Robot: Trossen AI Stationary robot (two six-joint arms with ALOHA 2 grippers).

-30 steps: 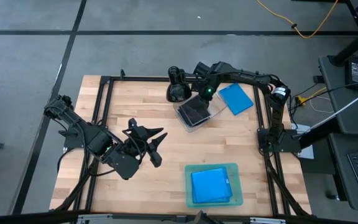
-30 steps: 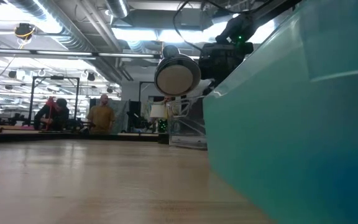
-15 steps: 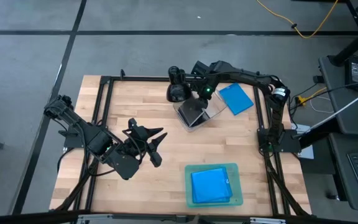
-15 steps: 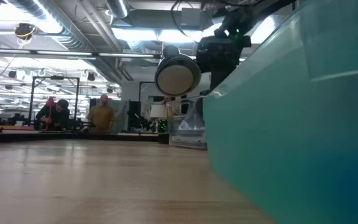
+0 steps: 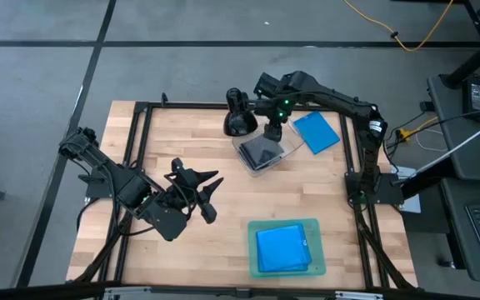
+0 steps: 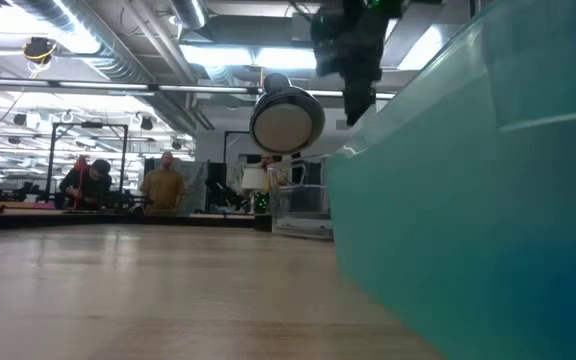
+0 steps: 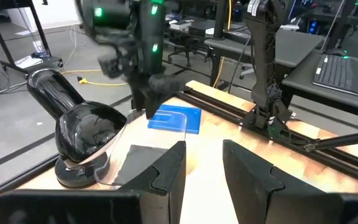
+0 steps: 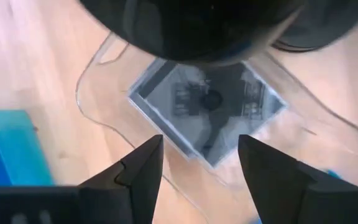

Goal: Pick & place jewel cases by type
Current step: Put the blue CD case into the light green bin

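Note:
A clear tub [image 5: 261, 152] on the far half of the table holds stacked black-and-clear disc cases [image 8: 207, 112], lying flat on its bottom. One blue case [image 5: 316, 132] lies flat on the wood to the tub's right. A teal tray [image 5: 315, 225] near the front edge holds more blue cases [image 5: 283, 248]. My right gripper [image 5: 272, 132] hangs open above the tub, its fingers [image 8: 138, 174] pointing down and clear of the top disc case. My left gripper [image 5: 211, 196] waits open over the table's left middle.
A black domed device on a stand [image 5: 236, 121] sits just left of the tub at the far edge. Black frame rails [image 5: 140, 167] run along the table's sides. The teal tray's wall [image 6: 468, 180] fills the low view's right. People stand at workbenches far behind.
My right gripper rose a little from the tub. The top disc case, held tilted before, now lies in the tub.

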